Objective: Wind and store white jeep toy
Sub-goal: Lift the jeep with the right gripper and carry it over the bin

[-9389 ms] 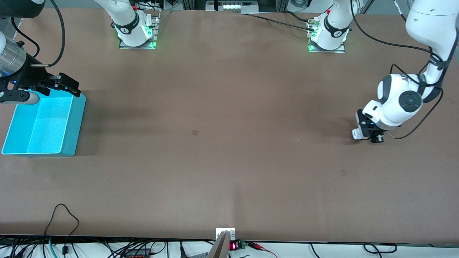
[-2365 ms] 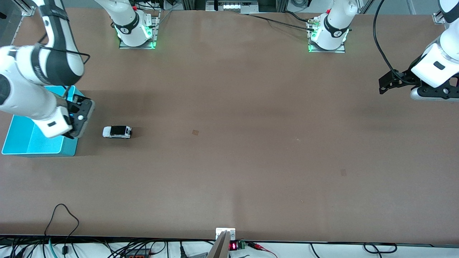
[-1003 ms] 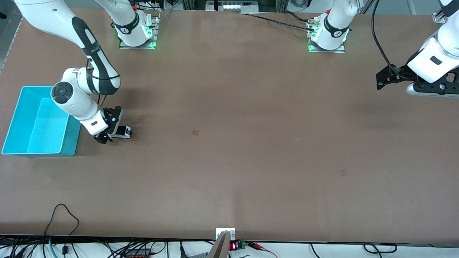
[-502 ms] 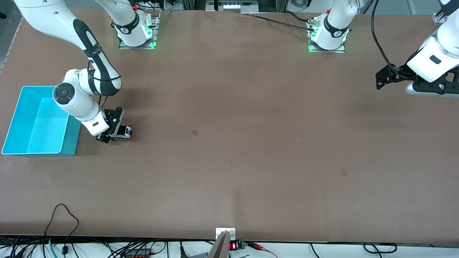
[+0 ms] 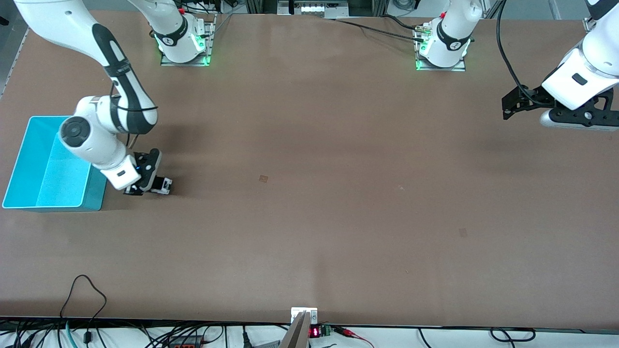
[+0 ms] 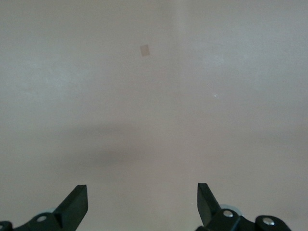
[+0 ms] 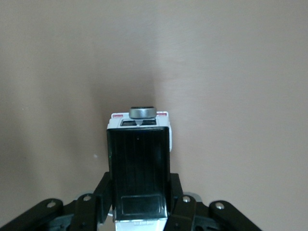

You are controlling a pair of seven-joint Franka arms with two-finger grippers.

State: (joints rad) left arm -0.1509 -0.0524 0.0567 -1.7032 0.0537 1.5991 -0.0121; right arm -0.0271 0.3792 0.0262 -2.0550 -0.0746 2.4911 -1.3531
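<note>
Right gripper point(image 5: 145, 186) is a little above the table, just beside the turquoise bin point(image 5: 29, 145) at the right arm's end, fingers clamped on the flanks of the white jeep toy point(image 5: 164, 184). In the right wrist view the jeep point(image 7: 138, 163) sits squarely between the fingers point(image 7: 103, 190), black roof panel up, spare wheel at the end pointing away from the wrist. Only that tail end pokes out past the gripper in the front view. I can't tell whether the wheels are on the table or just off it.

A side grip makes sense to me: the wheels stay free underneath, so I could drag the car along the table for the wind-up, or lift it straight across into the bin, which is next door.

Left gripper point(image 5: 508, 104) hangs over the left arm's end of the table, fingers point(image 6: 77, 204) spread wide, nothing between them. That arm waits.
</note>
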